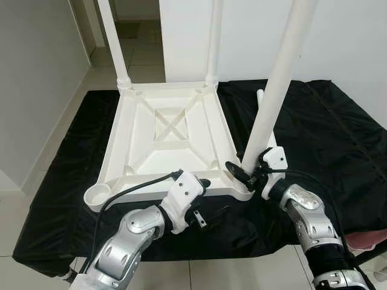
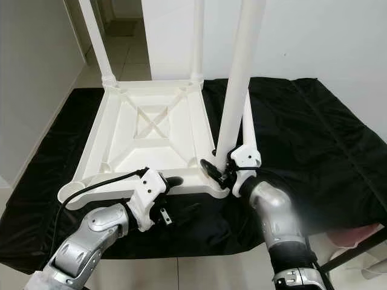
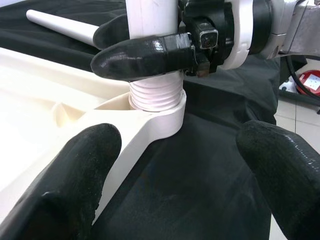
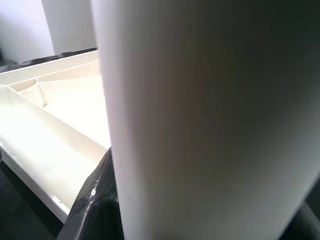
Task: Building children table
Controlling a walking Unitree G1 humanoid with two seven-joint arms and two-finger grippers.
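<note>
Upturned table (image 1: 163, 139) on the black sheet (image 1: 338, 139). Our right gripper (image 1: 245, 172) clasps the leg (image 1: 275, 90) at its near right corner socket; our left gripper (image 1: 205, 199) hovers unclenched beside it.

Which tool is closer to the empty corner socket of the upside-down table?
Left. The left tool hangs by the table's near edge, toward the empty socket; the right tool grips the leg at the opposite near corner.

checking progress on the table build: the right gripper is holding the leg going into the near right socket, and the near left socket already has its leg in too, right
Not quite. The right gripper does grip the leg at the near right socket, but the near left socket is empty, as the left eye view shows. Only the two far corners and the near right one have legs in. The fourth leg lies on the black cloth.
</note>
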